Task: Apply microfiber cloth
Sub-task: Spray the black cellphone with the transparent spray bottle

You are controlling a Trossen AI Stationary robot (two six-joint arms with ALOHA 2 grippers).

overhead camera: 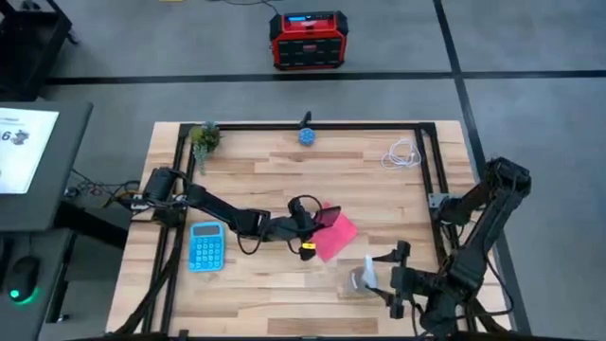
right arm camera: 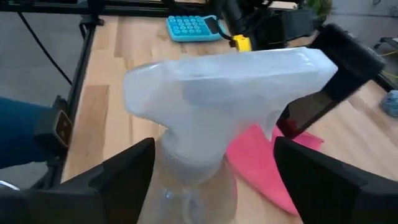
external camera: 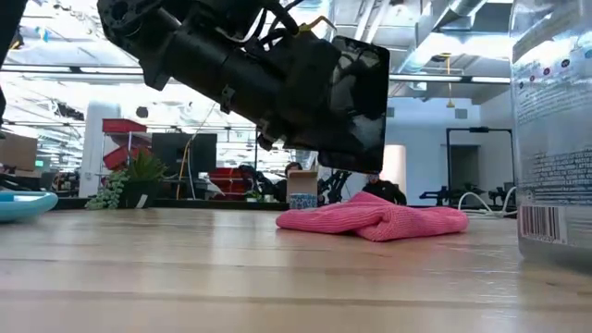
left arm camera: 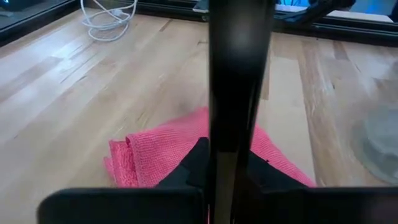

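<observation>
1. Wiping well, I judge, depends on bringing the phone (external camera: 359, 97) and the cloth (external camera: 375, 220) together flat. The left gripper (overhead camera: 317, 220) is clamped on the phone. In the left wrist view the phone shows as a thin dark slab, edge-on between the fingers (left arm camera: 191, 167).
2. The phone hangs just above the cloth, apart from it. Lowering it slowly, so that a broad face and not a corner meets the fabric, should give an even rub.
3. The cloth lies bunched in a low, folded heap on the table (overhead camera: 275, 170), near its middle. Being thin and floppy, it will likely slide or ruck up under a sideways stroke, so short, light strokes seem safer than one long push.
4. The left arm reaches low across the table from the left side, its wrist bent down over the cloth.
5. Farther toward the right front corner, the right gripper (overhead camera: 379, 280) has its fingers apart on either side of a clear spray bottle (right arm camera: 217, 87), which stands upright, close to the cloth.
6. A light-blue calculator (overhead camera: 206, 246) lies left of the cloth, clear of the stroke.
</observation>
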